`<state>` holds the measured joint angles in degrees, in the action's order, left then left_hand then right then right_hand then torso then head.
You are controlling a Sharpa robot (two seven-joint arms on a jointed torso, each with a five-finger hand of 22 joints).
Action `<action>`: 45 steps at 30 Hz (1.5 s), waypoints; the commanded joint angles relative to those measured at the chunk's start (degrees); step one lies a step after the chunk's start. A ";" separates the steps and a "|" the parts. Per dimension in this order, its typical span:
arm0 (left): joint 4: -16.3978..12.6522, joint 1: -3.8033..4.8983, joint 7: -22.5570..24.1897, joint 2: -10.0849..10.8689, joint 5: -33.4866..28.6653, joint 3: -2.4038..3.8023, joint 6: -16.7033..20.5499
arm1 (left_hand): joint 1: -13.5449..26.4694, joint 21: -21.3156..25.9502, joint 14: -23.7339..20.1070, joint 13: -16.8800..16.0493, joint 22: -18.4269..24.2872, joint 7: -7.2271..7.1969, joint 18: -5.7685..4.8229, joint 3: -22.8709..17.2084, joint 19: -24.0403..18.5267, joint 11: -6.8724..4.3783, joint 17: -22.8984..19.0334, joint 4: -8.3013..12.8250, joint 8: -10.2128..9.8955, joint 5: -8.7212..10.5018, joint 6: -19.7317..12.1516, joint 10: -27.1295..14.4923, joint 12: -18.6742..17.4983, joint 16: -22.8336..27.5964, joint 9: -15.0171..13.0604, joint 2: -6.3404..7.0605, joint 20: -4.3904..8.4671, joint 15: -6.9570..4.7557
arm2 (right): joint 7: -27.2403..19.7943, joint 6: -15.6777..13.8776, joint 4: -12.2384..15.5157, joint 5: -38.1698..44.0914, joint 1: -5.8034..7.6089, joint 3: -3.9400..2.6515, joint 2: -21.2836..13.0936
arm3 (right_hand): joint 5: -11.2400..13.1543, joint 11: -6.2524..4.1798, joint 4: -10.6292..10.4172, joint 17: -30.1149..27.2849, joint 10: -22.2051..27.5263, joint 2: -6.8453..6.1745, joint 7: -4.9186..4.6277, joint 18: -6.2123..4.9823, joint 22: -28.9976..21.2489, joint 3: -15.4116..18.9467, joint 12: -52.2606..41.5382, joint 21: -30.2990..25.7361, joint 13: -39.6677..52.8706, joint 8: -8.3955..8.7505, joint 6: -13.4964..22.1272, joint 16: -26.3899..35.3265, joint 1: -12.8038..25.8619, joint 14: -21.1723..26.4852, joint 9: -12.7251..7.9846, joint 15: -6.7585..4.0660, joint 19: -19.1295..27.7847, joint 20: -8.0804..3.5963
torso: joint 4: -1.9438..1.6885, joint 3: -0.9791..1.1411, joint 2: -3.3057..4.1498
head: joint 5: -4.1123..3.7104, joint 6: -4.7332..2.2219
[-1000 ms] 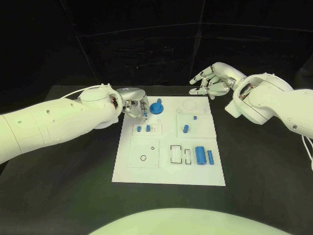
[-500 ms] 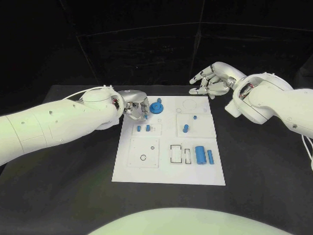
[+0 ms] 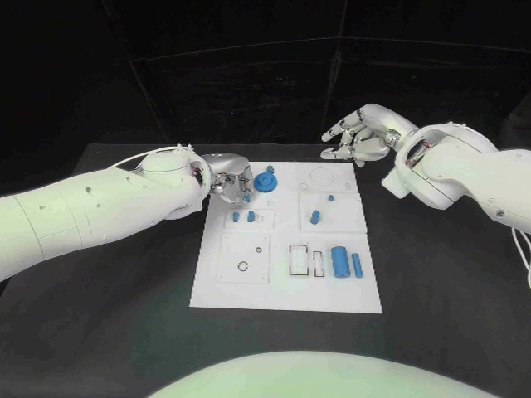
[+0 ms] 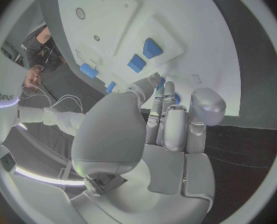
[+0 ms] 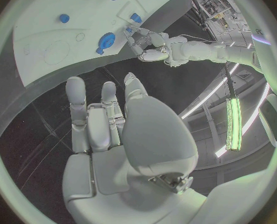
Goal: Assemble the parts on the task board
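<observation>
Fingers of the left hand [image 3: 229,186] creep nearer the blue knob [image 3: 265,181] on the task board [image 3: 287,298], gripping a small blue peg; right hand [image 3: 359,137] stays released beyond it.

Left hand [image 3: 229,184] fingers curled in — right hand [image 3: 359,137] raised, fingers spread, holding nothing

Lower left of the task board [image 3: 221,294] lies bare; the left robot hand [image 3: 231,186] crowds the blue knob [image 3: 265,182] at upper left; the right robot hand [image 3: 359,141] hangs beyond the top edge; blue pegs [image 3: 347,265] block lower right.
</observation>
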<state>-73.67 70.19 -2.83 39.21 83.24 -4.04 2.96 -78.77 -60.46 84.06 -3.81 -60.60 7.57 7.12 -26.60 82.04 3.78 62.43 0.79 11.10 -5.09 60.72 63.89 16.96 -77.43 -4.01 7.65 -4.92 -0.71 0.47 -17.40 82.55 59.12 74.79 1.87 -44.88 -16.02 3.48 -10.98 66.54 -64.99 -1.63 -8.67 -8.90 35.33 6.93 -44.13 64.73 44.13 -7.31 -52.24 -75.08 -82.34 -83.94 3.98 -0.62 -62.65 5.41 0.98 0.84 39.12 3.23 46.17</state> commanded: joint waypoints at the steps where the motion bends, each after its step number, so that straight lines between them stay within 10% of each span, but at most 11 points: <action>1: 0.32 0.02 -0.69 -0.23 -0.17 0.02 -0.63 | 0.66 -0.25 1.15 -0.06 -0.08 0.06 -0.57 -0.31 0.17 0.07 -0.09 0.13 -0.42 0.33 0.23 0.30 -0.33 -0.24 -0.04 0.19 0.27 -0.31 | -0.48 0.04 0.07 0.12 0.11 -0.04 0.04 | -0.22 -0.04 0.07 0.07 0.20 0.17 0.05 -0.68 -0.07 0.35 0.36 -0.37 -0.08 -0.27 0.35 0.17 -0.25 -1.18 -0.03 -0.30 0.39 -0.06 | -0.01 0.01 -0.01 | 0.01 0.04; 26: 0.82 -0.11 -0.63 -0.55 -0.17 0.00 -0.48 | 2.01 -0.35 0.93 0.01 -0.59 0.77 -0.63 -0.80 -0.17 0.88 -1.04 0.43 -3.21 0.43 -2.36 -1.09 -2.79 -0.13 0.31 1.56 -0.21 0.32 | -0.28 0.38 0.03 0.12 0.11 -0.04 -0.01 | -0.36 -0.05 0.07 -0.04 0.21 0.20 0.05 -0.69 -0.22 0.40 0.72 -0.51 -0.59 -0.34 0.41 0.32 -0.34 -1.19 -0.03 -0.32 0.38 -0.08 | -0.02 0.01 -0.01 | -0.12 0.10; 35: -0.35 -0.13 -0.24 1.57 -1.82 0.05 2.27 | 2.00 2.97 0.55 0.18 2.14 0.49 -0.03 1.42 -1.40 2.28 -2.59 1.15 -7.55 0.24 -10.59 -8.88 -6.73 0.29 0.37 2.78 -1.04 1.35 | 1.30 2.63 -1.19 2.40 0.11 -0.03 -0.20 | 0.26 0.31 -0.09 -6.36 4.73 0.46 -0.23 -1.66 -6.81 0.36 8.34 -4.75 -6.93 -1.16 -0.06 5.76 -1.85 0.48 0.08 -0.04 3.60 0.08 | -0.06 -0.06 -0.09 | -0.32 -0.12; 42: -1.45 0.00 7.39 4.73 -17.64 0.18 8.70 | 1.44 9.79 -0.94 -0.58 8.11 2.80 1.24 3.76 -3.99 2.93 -6.84 0.43 -5.42 0.14 -7.20 -8.51 -4.42 2.23 -0.37 0.65 -1.75 2.00 | 2.57 5.41 -2.06 11.81 0.05 0.02 -0.31 | 3.40 0.37 1.48 -7.95 4.77 1.39 0.04 -1.76 -7.48 -2.10 19.67 -5.64 -17.99 -2.15 -3.95 7.83 -7.14 0.11 0.00 -0.05 2.97 -0.07 | 0.11 0.11 -0.01 | -0.42 -0.59; 45: -1.61 0.12 12.84 5.83 -31.23 0.18 11.33 | 1.35 19.85 -5.57 -0.65 16.64 2.86 3.05 3.39 -9.11 2.93 -17.06 0.38 -4.65 0.00 -5.66 -7.39 -2.66 7.77 -0.32 0.21 -1.92 2.08 | 3.07 5.89 -1.92 16.77 -0.06 0.07 -0.44 | 3.77 0.46 1.52 -7.83 4.43 1.18 0.30 -1.65 -7.35 -2.65 22.83 -5.65 -21.35 -1.89 -5.22 7.96 -7.79 -0.08 -0.07 -0.07 2.72 0.02 | 0.00 0.08 -0.02 | -0.96 -0.76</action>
<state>-75.04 70.14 1.86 44.87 69.38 -3.95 8.74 -77.38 -42.09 79.16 -4.49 -45.17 10.45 9.35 -23.05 73.68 6.66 46.76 1.33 6.24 -4.87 54.81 56.32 14.07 -70.46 -4.38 8.39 -6.81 1.38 2.32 -13.88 80.46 67.70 74.69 1.94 -45.25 -12.52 3.90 -9.47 58.62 -60.31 -0.53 -8.32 -9.82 27.91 4.58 -21.71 59.22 23.24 -9.47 -57.21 -67.34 -89.68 -83.94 3.96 -0.62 -59.51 5.30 0.98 0.88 39.06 2.58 45.56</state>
